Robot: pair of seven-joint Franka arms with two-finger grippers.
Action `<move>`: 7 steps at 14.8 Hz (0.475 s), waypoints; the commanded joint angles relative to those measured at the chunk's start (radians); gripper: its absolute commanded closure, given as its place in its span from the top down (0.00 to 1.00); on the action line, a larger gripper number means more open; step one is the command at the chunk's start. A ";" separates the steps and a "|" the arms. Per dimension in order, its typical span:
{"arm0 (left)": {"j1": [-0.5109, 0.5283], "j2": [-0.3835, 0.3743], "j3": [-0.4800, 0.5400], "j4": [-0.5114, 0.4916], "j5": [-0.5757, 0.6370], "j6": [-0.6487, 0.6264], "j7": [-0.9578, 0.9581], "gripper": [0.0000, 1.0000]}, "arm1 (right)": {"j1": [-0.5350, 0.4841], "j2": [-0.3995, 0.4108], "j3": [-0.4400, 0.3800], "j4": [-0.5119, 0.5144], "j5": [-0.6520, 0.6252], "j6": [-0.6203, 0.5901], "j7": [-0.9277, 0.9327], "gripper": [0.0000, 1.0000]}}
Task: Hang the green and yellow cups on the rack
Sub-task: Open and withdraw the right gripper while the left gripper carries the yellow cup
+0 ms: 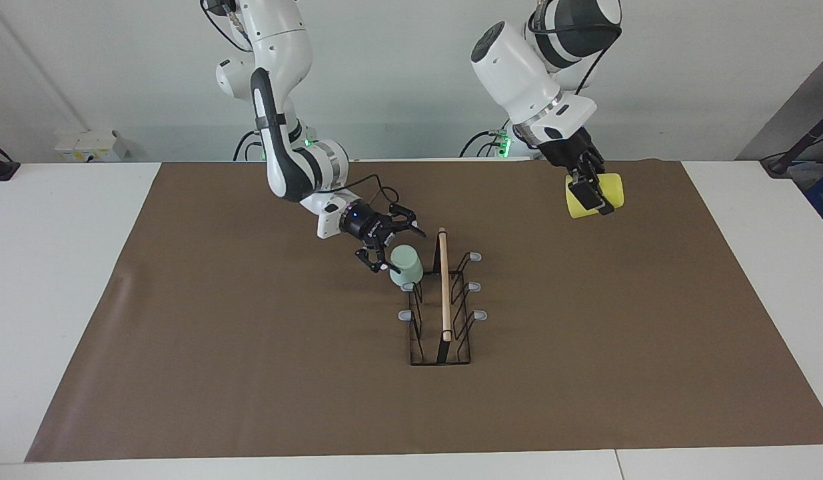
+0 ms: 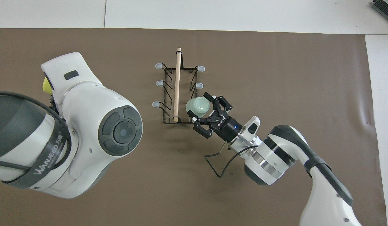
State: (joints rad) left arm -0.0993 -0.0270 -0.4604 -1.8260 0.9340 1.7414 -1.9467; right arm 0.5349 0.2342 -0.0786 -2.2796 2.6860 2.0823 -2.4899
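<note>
The green cup sits on the rack, on the prong nearest the robots. The right gripper is wide open around it — a bump could knock it off. The left gripper pinches the yellow cup in the air.

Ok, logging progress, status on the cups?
Right claw open beside green cup. Green cup on rack prong nearest robots. Left claw shut on yellow cup, not yet hung. Rack's other prongs free.
</note>
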 commanded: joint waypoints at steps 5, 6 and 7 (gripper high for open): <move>-0.007 0.048 -0.105 -0.010 0.121 -0.109 -0.106 0.00 | -0.110 -0.151 0.006 0.040 -0.034 0.310 -0.093 1.00; -0.008 0.077 -0.119 -0.006 0.161 -0.121 -0.122 0.00 | -0.136 -0.164 0.006 0.046 -0.105 0.334 -0.064 1.00; -0.008 0.091 -0.138 -0.006 0.181 -0.141 -0.129 0.00 | -0.157 -0.171 0.005 0.054 -0.170 0.338 -0.025 1.00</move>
State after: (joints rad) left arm -0.0998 0.0251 -0.5719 -1.8354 1.0556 1.6470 -2.0369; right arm 0.4242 0.1023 -0.0895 -2.2251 2.5306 2.3793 -2.5217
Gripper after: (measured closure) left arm 0.339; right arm 0.000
